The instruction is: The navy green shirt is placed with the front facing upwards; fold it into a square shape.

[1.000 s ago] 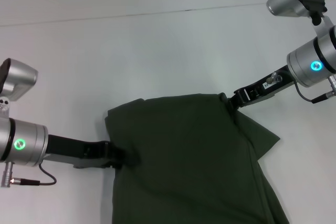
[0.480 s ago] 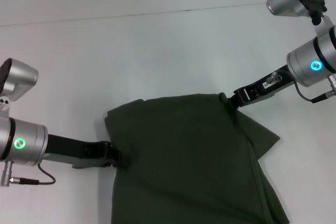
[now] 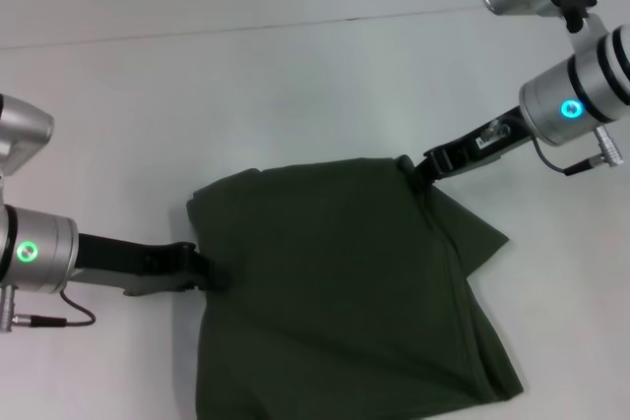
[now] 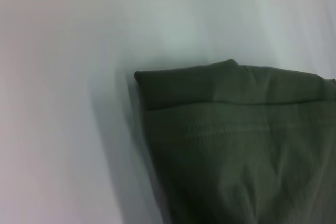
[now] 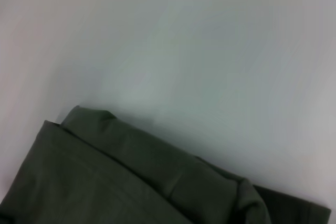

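Note:
The navy green shirt (image 3: 335,292) lies on the white table as a folded dark olive slab with its plain side up; no lettering shows. My left gripper (image 3: 212,277) is shut on the shirt's left edge, its tips sunk in the cloth. At the far right corner my right gripper (image 3: 411,169) is shut on the shirt, and the fabric bunches up to it. A loose flap (image 3: 482,238) sticks out to the right. The left wrist view shows a folded corner of the shirt (image 4: 236,140), and the right wrist view shows another corner (image 5: 105,182).
The white table (image 3: 295,95) stretches bare beyond the shirt to a seam line near the back. The shirt's near edge lies close to the table's front.
Both grippers have moved left and away from me, dragging the shirt with them. Its near edge has now come into view.

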Controlling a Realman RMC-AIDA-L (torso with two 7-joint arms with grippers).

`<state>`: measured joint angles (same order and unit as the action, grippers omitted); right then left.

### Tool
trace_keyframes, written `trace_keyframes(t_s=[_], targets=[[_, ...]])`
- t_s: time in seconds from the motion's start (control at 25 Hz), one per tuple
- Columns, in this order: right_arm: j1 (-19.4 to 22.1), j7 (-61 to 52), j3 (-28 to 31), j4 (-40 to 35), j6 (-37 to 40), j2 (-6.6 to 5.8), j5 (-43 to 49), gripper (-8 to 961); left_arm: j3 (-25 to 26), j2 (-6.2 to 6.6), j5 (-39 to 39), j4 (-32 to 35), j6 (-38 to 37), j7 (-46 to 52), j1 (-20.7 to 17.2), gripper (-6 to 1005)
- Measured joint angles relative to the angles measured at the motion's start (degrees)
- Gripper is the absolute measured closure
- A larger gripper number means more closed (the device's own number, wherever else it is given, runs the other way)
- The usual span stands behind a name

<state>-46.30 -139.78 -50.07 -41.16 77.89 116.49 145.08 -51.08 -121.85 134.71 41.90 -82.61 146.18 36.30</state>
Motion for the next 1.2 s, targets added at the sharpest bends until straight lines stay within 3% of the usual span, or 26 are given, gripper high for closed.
trace_keyframes(t_s=[0.72, 1.2], targets=[[-2.0, -0.7, -0.4, 0.0, -4.7, 1.01, 0.0, 910, 1.2, 2.46, 0.6, 0.3, 3.1, 1.6, 2.9, 924], [-3.1, -1.0, -1.6, 0.1, -7.2, 1.68, 0.0, 910, 1.2, 2.68, 1.7, 0.4, 4.2, 2.2, 3.0, 924]])
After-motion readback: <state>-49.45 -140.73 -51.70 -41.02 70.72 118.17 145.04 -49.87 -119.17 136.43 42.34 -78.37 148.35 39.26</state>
